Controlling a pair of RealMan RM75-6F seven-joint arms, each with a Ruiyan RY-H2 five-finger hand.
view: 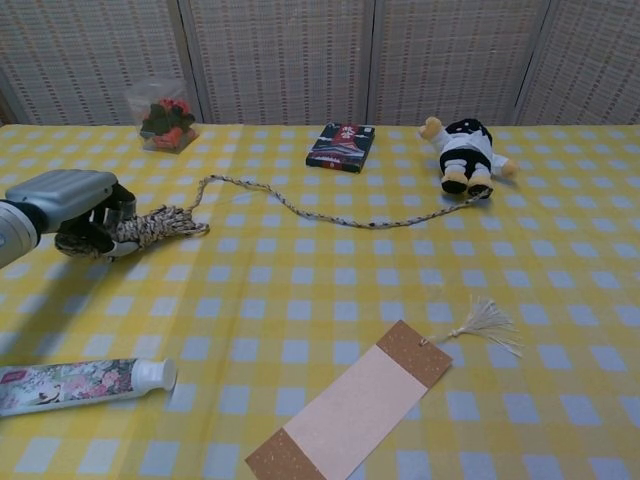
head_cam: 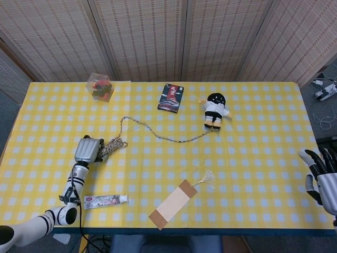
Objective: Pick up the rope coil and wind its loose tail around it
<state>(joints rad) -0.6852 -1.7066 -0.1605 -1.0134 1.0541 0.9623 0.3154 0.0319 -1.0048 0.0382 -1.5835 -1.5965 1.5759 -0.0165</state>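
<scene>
- The left hand (view: 75,205) has its fingers curled around one end of the speckled beige rope coil (view: 150,226), which lies low on the yellow checked tablecloth (head_cam: 253,158), seemingly to secure it for lifting.
- The coil's loose tail (head_cam: 158,132) trails unwound toward the small black-and-white plush doll (head_cam: 216,110).
- The right hand (head_cam: 321,174) waits at the table's edge, fingers spread, holding nothing.
- A clear plastic box (head_cam: 100,86) holds red and green pieces I cannot identify.

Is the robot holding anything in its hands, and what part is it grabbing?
The left hand grips the rope coil by its near end; the loose tail lies on the table. The right hand holds nothing.
</scene>
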